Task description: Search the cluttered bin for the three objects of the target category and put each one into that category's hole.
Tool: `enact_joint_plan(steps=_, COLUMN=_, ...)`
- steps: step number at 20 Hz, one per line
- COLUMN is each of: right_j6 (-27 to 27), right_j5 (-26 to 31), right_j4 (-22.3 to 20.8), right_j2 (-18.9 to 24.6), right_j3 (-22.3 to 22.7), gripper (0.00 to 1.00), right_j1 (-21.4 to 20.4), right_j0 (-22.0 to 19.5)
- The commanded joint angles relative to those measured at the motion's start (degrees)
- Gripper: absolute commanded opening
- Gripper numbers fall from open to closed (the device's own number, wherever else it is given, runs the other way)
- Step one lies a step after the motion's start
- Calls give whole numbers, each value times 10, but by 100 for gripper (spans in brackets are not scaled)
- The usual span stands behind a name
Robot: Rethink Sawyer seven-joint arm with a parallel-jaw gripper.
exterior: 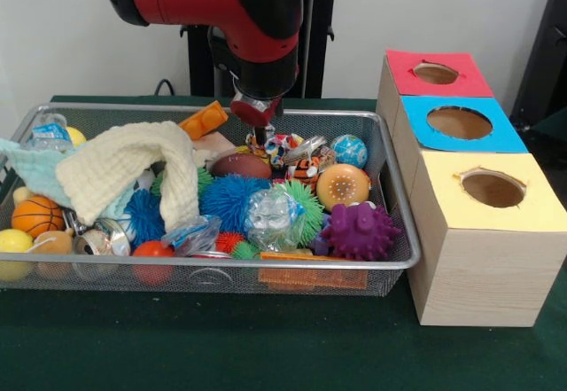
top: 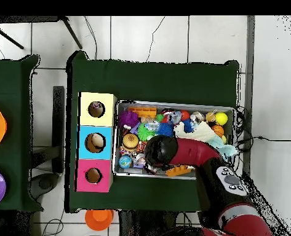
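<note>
The wire mesh bin [exterior: 221,108] is packed with toys. My gripper [exterior: 258,134] hangs low over the bin's back middle, just above a brown football [exterior: 241,166] and a small patterned toy [exterior: 282,149]. Its tip is too buried in clutter to show its state. Nearby lie a toy hamburger, a globe ball [exterior: 349,151], a blue spiky ball [exterior: 232,200] and a purple spiky toy [exterior: 359,230]. Three boxes stand beside the bin, with a red hole [exterior: 435,73], a blue hole [exterior: 459,122] and a yellow hole [exterior: 493,188]. In the overhead view my arm [top: 172,150] hides the gripper.
A cream towel [exterior: 133,165] drapes over the bin's left half. A basketball [exterior: 37,215], a yellow ball [exterior: 14,240], an orange block [exterior: 204,121] and crumpled clear plastic [exterior: 270,218] add to the clutter. In the overhead view the boxes [top: 95,142] stand left of the bin [top: 175,103].
</note>
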Motion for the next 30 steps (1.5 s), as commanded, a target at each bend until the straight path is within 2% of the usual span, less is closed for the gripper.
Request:
enact_joint_plan(steps=1, right_j6=107, right_j5=-28, right_j4=60, right_j2=63, right_j3=44, gripper=100, right_j1=6, right_j0=-29)
enact_joint_plan(steps=6, right_j6=101, right_j5=-37, right_j4=51, right_j2=52, right_j3=43, gripper=100, right_j1=5, right_j0=-27)
enact_joint_plan(steps=13, right_j6=97, right_j5=-46, right_j4=16, right_j2=25, right_j3=36, gripper=100, right_j1=2, right_j0=-19)
enact_joint_plan(steps=16, right_j6=97, right_j5=-66, right_j4=-3, right_j2=13, right_j3=30, gripper=100, right_j1=3, right_j0=-15)
enact_joint_plan(steps=23, right_j6=99, right_j5=-143, right_j4=-11, right_j2=21, right_j3=22, gripper=100, right_j1=12, right_j0=-18)
enact_joint_plan(steps=30, right_j6=93, right_j5=-186, right_j4=-16, right_j2=24, right_j3=39, gripper=100, right_j1=6, right_j0=-33)
